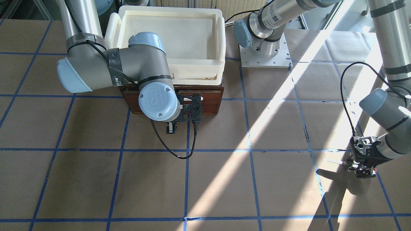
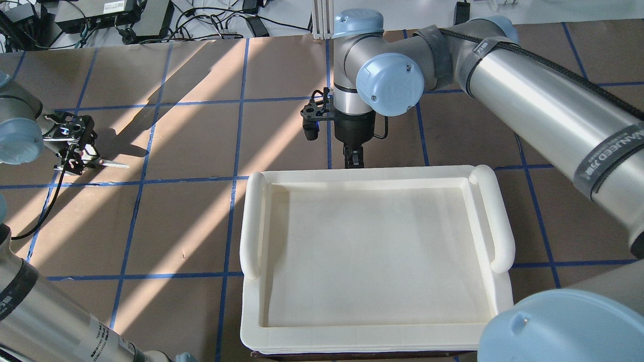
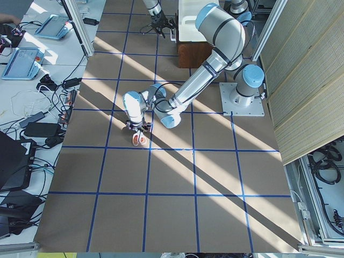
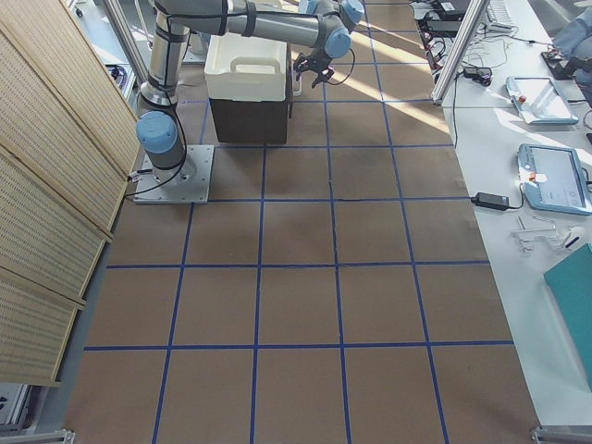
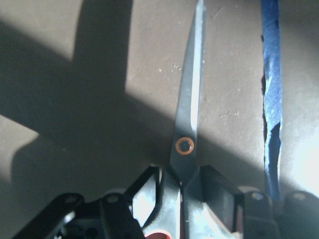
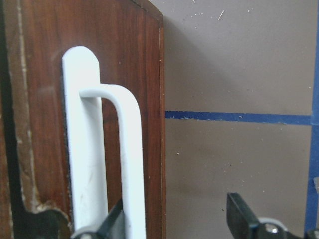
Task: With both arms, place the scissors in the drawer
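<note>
Left wrist-mounted view, left jaws clamped on the scissors (image 5: 188,124) just behind the pivot, blades along the bench (image 5: 239,74), well apart from the drawer (image 6: 144,74), right jaws spread wide astride its white handle (image 6: 130,149)

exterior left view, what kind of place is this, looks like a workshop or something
Probably a robotics lab: robot arms on a table gridded with blue tape, beside a desk strewn with control tablets and cables.
</note>
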